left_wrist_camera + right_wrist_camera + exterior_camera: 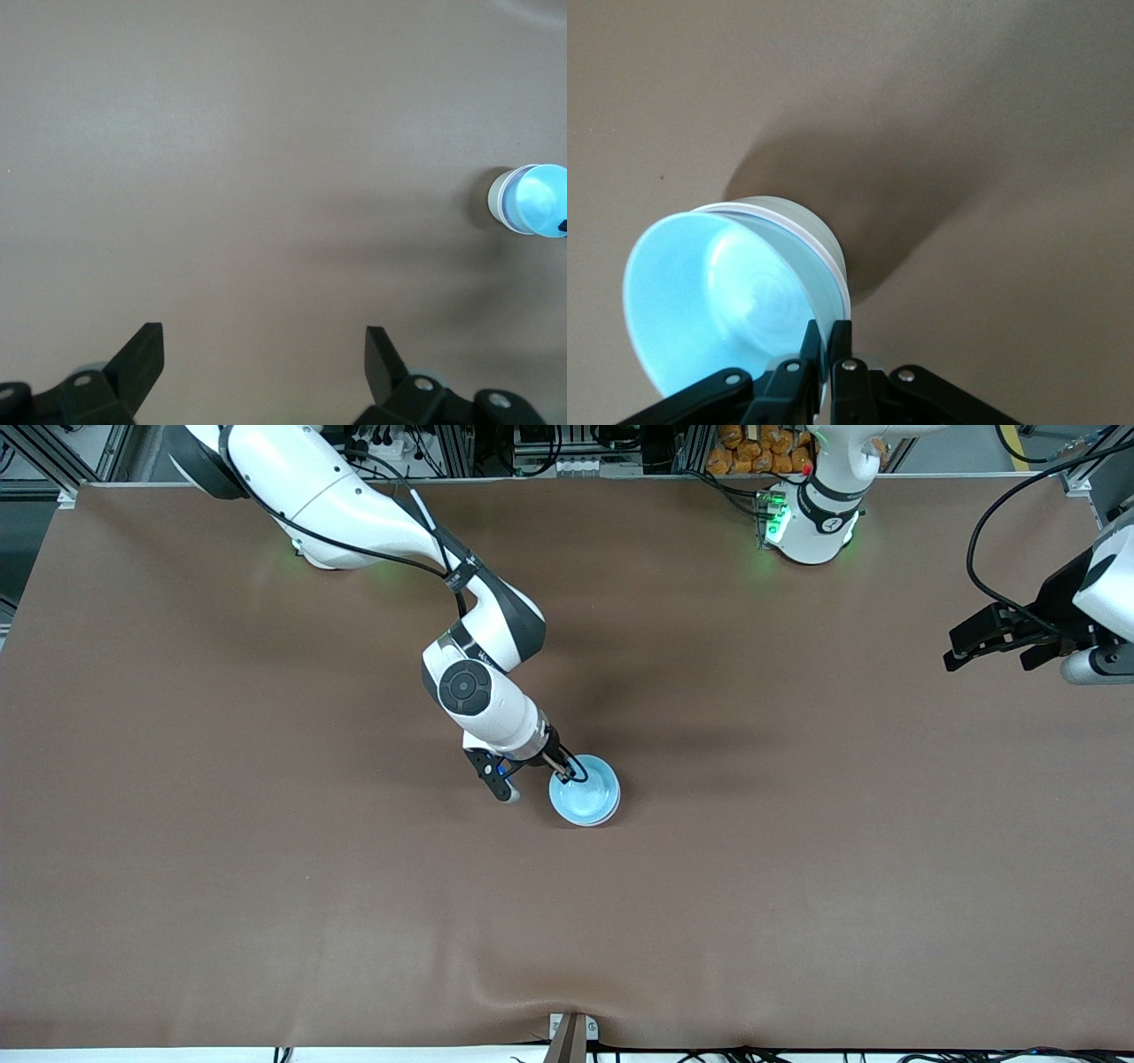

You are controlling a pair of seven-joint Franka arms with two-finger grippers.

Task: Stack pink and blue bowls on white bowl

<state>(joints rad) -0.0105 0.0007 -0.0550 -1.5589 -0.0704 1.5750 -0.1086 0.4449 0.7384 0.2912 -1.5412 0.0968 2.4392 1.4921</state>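
Observation:
A light blue bowl [589, 793] sits nested on top of a stack in the middle of the table. It also shows in the right wrist view [700, 301] and in the left wrist view [534, 199]. The white bowl's [806, 226] outer wall shows under it. The pink bowl is hidden; I cannot tell whether it lies between them. My right gripper [567, 772] is shut on the blue bowl's rim [827, 332]. My left gripper [961, 651] is open and empty [263, 341], waiting in the air over the left arm's end of the table.
The brown table cover [266, 868] is bare around the stack. A small fold in the cover [532, 992] lies by the edge nearest the front camera. The arm bases stand along the table's top edge.

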